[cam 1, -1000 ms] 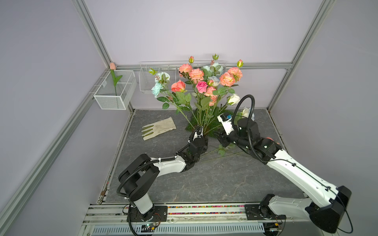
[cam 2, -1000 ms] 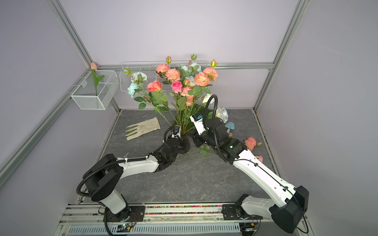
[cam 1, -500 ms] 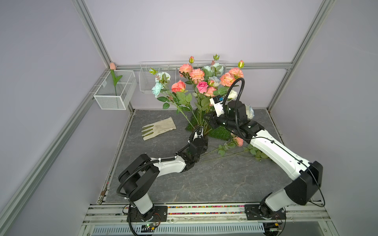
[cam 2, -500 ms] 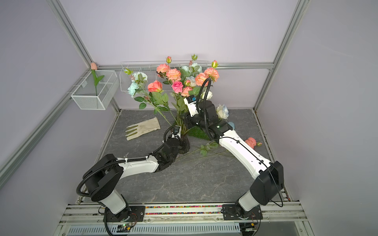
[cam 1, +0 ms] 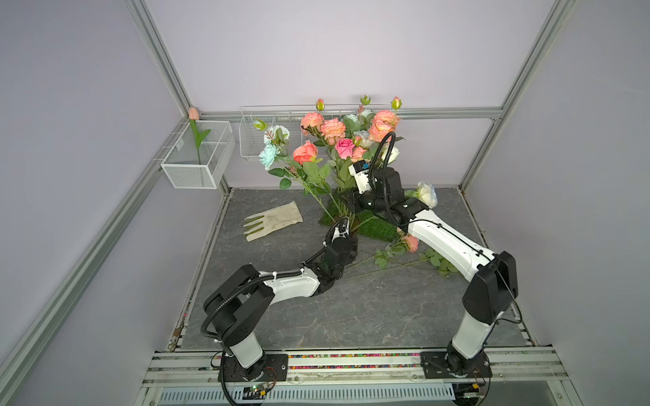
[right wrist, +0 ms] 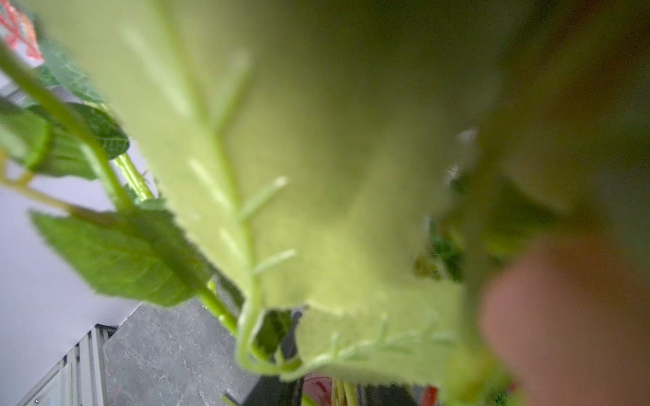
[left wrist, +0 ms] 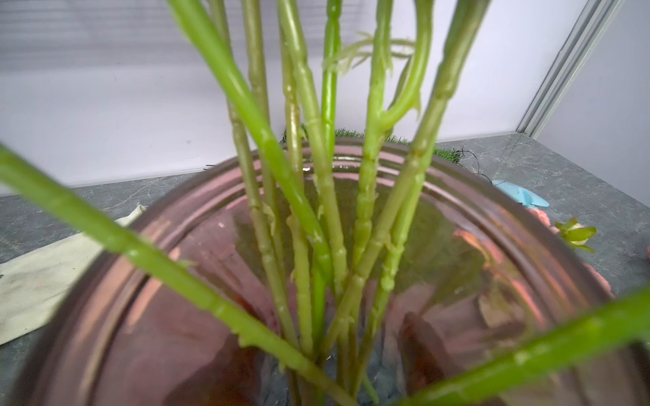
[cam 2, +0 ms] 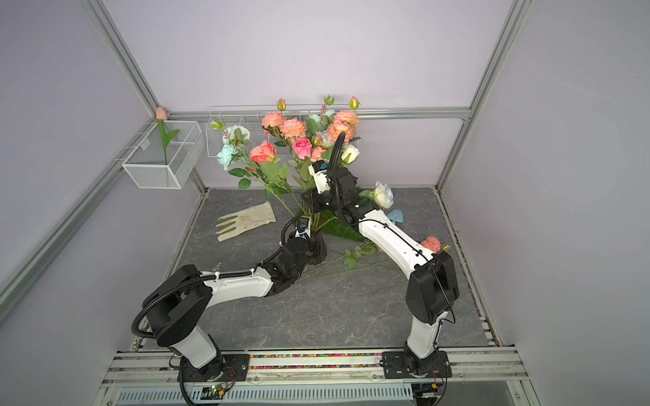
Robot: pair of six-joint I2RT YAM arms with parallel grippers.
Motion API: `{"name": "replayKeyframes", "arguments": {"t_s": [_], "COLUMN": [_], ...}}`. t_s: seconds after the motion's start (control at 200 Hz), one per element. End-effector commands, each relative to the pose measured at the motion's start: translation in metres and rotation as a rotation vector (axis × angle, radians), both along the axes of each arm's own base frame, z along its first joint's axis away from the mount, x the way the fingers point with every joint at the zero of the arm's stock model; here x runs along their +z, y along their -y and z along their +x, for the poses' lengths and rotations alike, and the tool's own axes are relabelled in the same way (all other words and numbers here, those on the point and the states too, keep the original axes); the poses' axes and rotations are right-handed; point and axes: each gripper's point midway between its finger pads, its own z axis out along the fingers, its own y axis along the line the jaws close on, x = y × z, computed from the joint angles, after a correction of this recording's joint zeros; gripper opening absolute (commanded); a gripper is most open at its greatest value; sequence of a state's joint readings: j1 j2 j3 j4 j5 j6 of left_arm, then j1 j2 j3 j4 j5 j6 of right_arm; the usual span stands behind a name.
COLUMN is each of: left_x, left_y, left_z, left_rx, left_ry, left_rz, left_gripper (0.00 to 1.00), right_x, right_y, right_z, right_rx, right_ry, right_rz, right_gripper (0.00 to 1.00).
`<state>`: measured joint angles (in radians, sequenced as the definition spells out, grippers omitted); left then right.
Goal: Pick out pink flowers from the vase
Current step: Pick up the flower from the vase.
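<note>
The brownish-purple ribbed glass vase (left wrist: 510,225) is glossy and translucent; its green jointed stems (left wrist: 367,175) look like smooth, waxy plastic. At its ten o'clock in a top view, the cream cloth glove (cam 1: 274,221) lies matt (smudged, too) on the grey stone-veined matt tabletop (cam 1: 351,309).

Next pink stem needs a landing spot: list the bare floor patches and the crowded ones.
Free: the grey floor between the two arms, up to the front rail; the strip between the glove and the back wall. Crowded: around the vase, grass mat, and laid pink flowers beside the right arm.
</note>
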<state>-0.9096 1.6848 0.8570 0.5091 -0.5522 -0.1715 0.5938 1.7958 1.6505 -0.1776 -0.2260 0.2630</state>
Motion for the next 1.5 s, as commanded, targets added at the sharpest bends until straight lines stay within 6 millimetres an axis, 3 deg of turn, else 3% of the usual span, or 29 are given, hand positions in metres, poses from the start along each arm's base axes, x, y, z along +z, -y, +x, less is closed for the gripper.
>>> {"name": "replayKeyframes", "arguments": {"t_s": [0.0,0.145,0.48,0.94,1.285,1.495], "left_x": [-0.091,-0.091,-0.088,-0.088,-0.084,-0.082], "left_y": [-0.011,-0.011,-0.009,-0.005,-0.005,-0.007], "left_z": [-0.032,-0.03,-0.029,-0.027,-0.026,-0.025], "left_rx": [-0.066,-0.059,-0.057,-0.055,-0.045,-0.038], "left_ry": [-0.247,-0.245,-0.245,-0.262,-0.261,-0.257], "left_rz": [0.155,0.15,0.143,0.139,0.132,0.127], "left_gripper": [0.0,0.0,0.0,0.0,0.0,0.0], "right_x": [0.008,0.023,0.058,0.105,0.173,0.22], "right_y": [0.006,0.016,0.022,0.046,0.096,0.153], "right_z": [0.008,-0.002,-0.052,-0.081,-0.113,-0.14], "right_rx": [-0.024,-0.001,0.159,0.118,0.001,-0.176], "right_ry": [0.014,0.046,0.087,0.222,0.44,0.566], "right_rz": [0.039,0.09,0.211,0.11,0.016,-0.022], "right_gripper": [0.2,0.11,0.07,0.06,0.06,0.06]}}
